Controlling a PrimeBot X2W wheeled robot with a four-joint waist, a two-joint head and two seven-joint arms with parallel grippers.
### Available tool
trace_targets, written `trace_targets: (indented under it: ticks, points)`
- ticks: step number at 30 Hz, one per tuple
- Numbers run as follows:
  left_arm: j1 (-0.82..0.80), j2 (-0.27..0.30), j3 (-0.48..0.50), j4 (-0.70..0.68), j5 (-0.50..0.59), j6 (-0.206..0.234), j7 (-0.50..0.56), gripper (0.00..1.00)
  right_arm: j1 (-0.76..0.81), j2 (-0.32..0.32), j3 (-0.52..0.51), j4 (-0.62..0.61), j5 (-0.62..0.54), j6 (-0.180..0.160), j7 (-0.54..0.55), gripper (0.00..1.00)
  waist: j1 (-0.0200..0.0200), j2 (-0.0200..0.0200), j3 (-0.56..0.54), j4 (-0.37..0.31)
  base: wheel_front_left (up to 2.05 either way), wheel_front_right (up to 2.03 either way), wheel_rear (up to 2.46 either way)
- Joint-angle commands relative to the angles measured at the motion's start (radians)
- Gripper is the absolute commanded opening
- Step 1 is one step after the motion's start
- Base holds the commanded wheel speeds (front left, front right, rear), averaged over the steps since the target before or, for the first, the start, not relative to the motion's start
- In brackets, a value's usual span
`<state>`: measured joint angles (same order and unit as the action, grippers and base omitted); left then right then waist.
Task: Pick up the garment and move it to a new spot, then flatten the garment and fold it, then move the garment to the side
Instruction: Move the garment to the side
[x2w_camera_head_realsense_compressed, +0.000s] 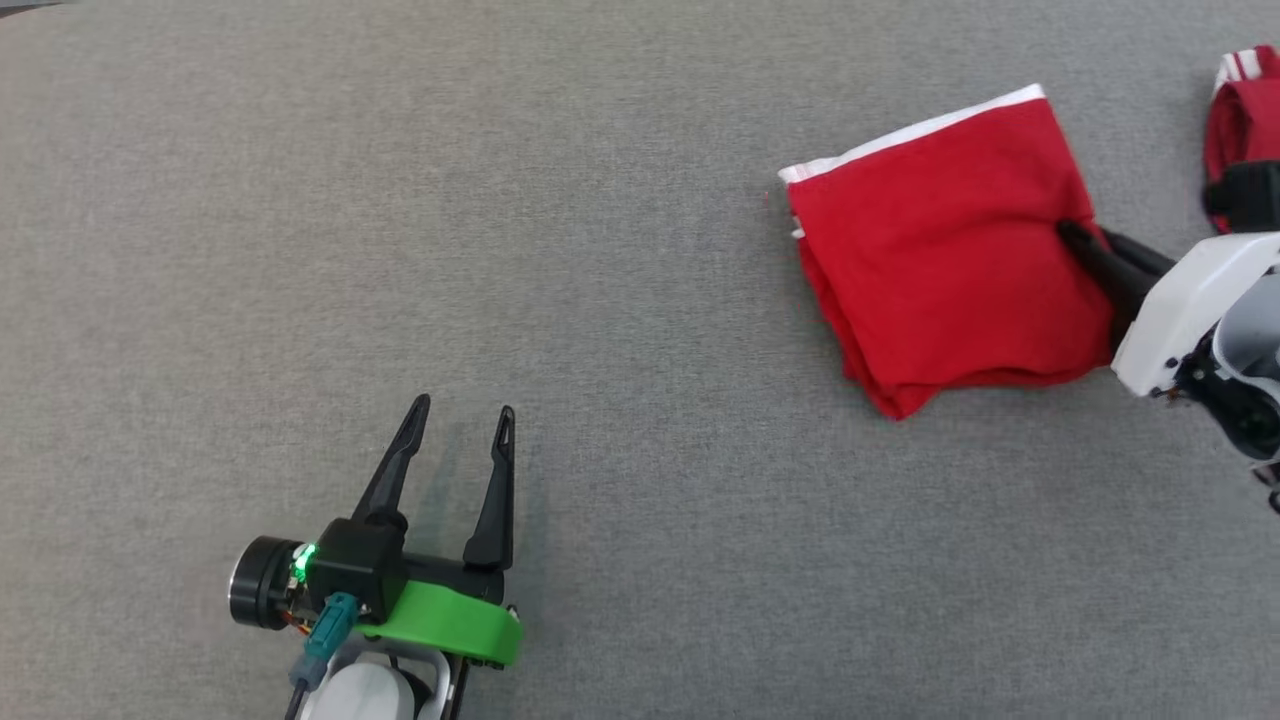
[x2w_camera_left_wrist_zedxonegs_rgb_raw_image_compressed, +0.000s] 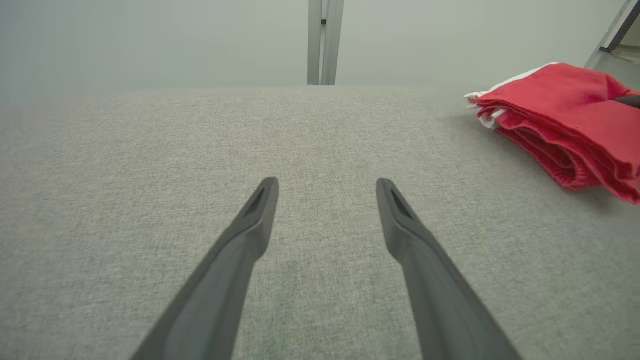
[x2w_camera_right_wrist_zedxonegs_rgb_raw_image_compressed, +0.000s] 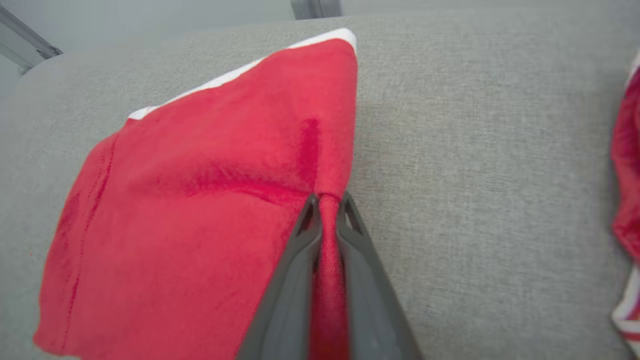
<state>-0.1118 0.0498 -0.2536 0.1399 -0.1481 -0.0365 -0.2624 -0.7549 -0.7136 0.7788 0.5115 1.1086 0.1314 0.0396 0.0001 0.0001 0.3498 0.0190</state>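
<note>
Red folded garment (x2w_camera_head_realsense_compressed: 940, 260) is held up over the grey table (x2w_camera_head_realsense_compressed: 500, 200), at the robot's right. The right hand (x2w_camera_right_wrist_zedxonegs_rgb_raw_image_compressed: 328, 199) pinches its edge between closed fingers; the left hand (x2w_camera_head_realsense_compressed: 465, 406) stands spread open, well apart from it.

Left gripper (x2w_camera_head_realsense_compressed: 465, 406) low left, fingers spread wide, pointing forward. Right gripper (x2w_camera_right_wrist_zedxonegs_rgb_raw_image_compressed: 328, 199) far right, fingers pinched on edge of garment (x2w_camera_head_realsense_compressed: 940, 270), pale wrist behind.

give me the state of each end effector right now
left end effector: open, holding nothing
right end effector: closed, pinching the edge of the folded red garment
</note>
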Motion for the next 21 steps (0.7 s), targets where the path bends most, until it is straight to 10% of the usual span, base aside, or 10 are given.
trace_targets:
  ticks: [1, 21]
  points:
    - [-0.01, 0.002, 0.007, 0.0, 0.013, -0.006, -0.003, 1.0, -0.019, -0.024, 0.004, 0.006, -0.01, -0.002, -0.012, 0.0, -0.0001, -0.0001, 0.018, -0.056, 0.0, 0.0, 0.0]
    - [-0.048, 0.002, 0.011, 0.003, 0.053, -0.044, -0.003, 1.0, -0.175, -0.236, -0.038, 0.122, -0.151, -0.002, -0.07, 0.0, -0.0001, -0.0001, 0.09, -0.111, 0.0, 0.0, 0.0]
